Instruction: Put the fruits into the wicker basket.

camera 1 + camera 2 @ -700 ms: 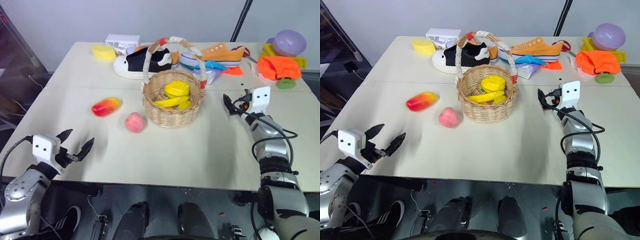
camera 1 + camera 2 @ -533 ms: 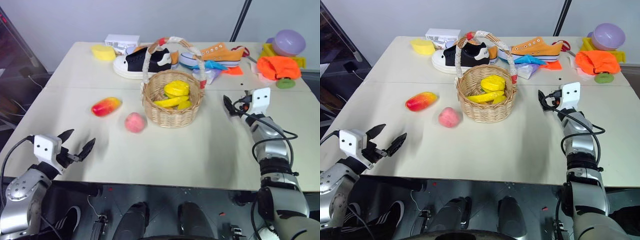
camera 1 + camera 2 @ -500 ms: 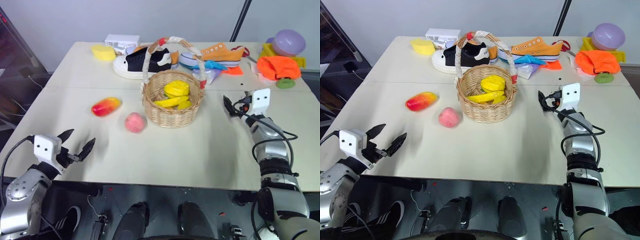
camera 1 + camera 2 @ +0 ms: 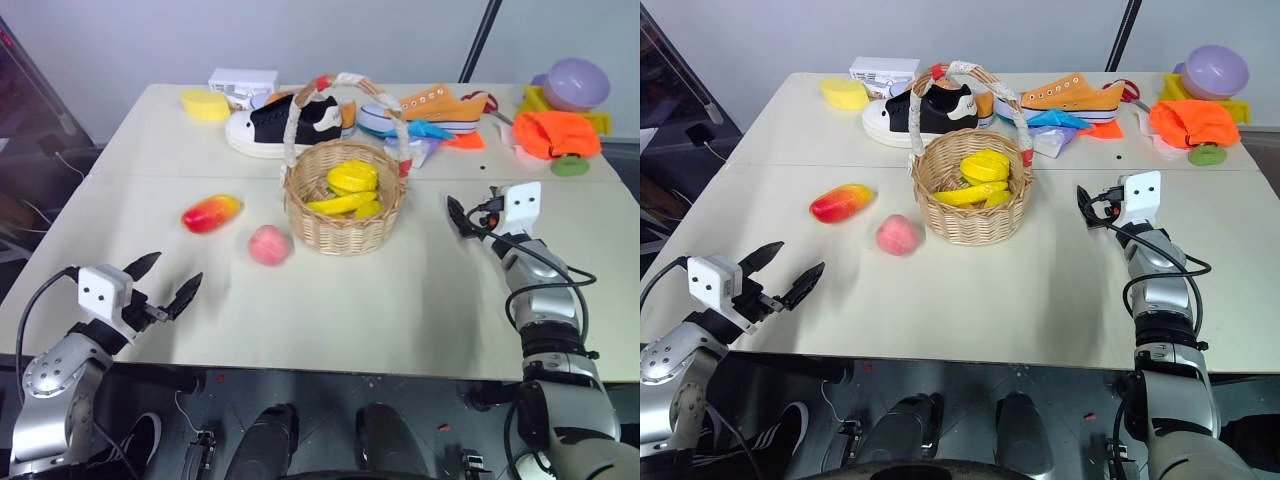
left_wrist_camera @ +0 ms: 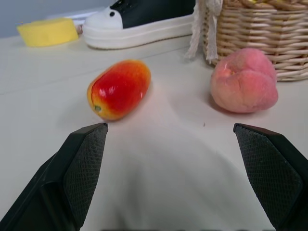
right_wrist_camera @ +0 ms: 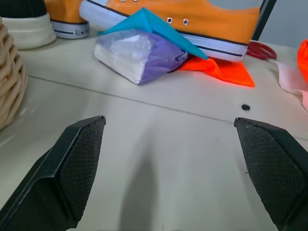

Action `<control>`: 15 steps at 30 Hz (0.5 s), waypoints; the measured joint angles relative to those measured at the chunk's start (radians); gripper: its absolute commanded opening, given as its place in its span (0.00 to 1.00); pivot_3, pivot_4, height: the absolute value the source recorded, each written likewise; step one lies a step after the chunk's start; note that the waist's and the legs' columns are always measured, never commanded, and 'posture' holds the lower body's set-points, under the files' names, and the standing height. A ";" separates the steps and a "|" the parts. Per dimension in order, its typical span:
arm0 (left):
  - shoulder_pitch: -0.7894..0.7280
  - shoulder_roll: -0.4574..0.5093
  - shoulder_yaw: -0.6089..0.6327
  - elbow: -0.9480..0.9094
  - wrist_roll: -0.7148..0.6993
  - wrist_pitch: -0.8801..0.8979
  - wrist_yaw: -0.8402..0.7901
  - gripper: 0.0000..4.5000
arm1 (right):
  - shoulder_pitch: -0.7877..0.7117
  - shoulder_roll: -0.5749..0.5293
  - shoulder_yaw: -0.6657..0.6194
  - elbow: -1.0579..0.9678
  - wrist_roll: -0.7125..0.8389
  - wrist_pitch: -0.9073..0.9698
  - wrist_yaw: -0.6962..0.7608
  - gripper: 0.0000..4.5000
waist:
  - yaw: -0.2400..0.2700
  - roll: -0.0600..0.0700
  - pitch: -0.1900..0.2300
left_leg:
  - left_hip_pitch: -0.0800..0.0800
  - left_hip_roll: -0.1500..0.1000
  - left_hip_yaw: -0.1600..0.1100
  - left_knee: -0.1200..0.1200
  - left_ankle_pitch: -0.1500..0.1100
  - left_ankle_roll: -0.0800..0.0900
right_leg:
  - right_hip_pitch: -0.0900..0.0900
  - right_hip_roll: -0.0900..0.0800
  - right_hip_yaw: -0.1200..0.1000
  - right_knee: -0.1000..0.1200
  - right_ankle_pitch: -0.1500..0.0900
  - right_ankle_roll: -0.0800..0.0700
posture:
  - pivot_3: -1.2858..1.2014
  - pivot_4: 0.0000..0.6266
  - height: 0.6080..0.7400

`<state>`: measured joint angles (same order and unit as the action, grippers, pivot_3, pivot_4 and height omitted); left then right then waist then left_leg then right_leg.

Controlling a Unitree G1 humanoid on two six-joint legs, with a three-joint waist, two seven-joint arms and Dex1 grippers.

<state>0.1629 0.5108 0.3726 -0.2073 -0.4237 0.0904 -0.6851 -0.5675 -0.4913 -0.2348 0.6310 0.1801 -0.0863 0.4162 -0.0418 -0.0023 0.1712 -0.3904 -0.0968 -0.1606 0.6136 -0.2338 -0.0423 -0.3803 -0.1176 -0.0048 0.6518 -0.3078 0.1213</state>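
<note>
The red-orange mango (image 4: 212, 213) and the pink peach (image 4: 269, 244) lie on the table left of the wicker basket (image 4: 340, 232), the peach close to its wall. Several yellow items lie inside the basket. My left gripper (image 4: 172, 272) hovers open over the table's near left edge, pointing toward both fruits, well short of them; in its wrist view the mango (image 5: 119, 89) and peach (image 5: 244, 80) lie ahead between the fingers. My right gripper (image 4: 455, 213) is open and empty to the right of the basket, a hand's width from it.
Along the far edge sit a black-and-white shoe (image 4: 285, 123), an orange shoe (image 4: 440, 103), a yellow sponge block (image 4: 207, 104), a white box (image 4: 243, 82) and a blue-purple packet (image 6: 144, 50). Orange cloth (image 4: 557, 133), a green disc (image 4: 570, 166) and a purple bowl (image 4: 580, 83) are far right.
My left gripper has edged a little forward over the table toward the fruits. The right gripper, the fruits and the basket have stayed put.
</note>
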 measured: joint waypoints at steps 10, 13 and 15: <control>-0.022 -0.009 -0.040 -0.043 -0.001 0.054 0.021 1.00 | 0.032 -0.020 -0.023 -0.039 0.089 -0.007 0.151 0.99 | 0.005 0.000 0.000 | 0.000 0.000 0.001 0.000 0.000 0.001 | 0.000 0.000 0.000 0.000 0.000 0.000 | 0.52 0.24 1.00; -0.047 -0.007 -0.098 -0.098 0.001 0.137 0.053 1.00 | 0.106 -0.096 -0.026 -0.154 0.178 0.047 0.325 0.99 | 0.014 0.001 0.001 | -0.001 0.000 0.001 0.000 -0.001 0.001 | 0.000 0.000 0.001 -0.001 0.000 0.001 | 0.52 0.24 1.00; -0.082 -0.003 -0.131 -0.139 0.021 0.206 0.100 1.00 | 0.207 -0.207 -0.015 -0.321 0.252 0.137 0.497 0.99 | 0.030 0.001 0.001 | -0.002 0.000 0.001 0.000 -0.002 0.003 | 0.000 0.000 0.001 -0.002 0.000 0.001 | 0.52 0.24 1.00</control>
<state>0.0810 0.5077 0.2419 -0.3459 -0.4028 0.2961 -0.5847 -0.3602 -0.6988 -0.2501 0.3097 0.4326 0.0507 0.9136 -0.0115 -0.0011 0.1722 -0.3921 -0.0966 -0.1593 0.6141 -0.2355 -0.0397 -0.3808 -0.1175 -0.0043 0.6500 -0.3076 0.1223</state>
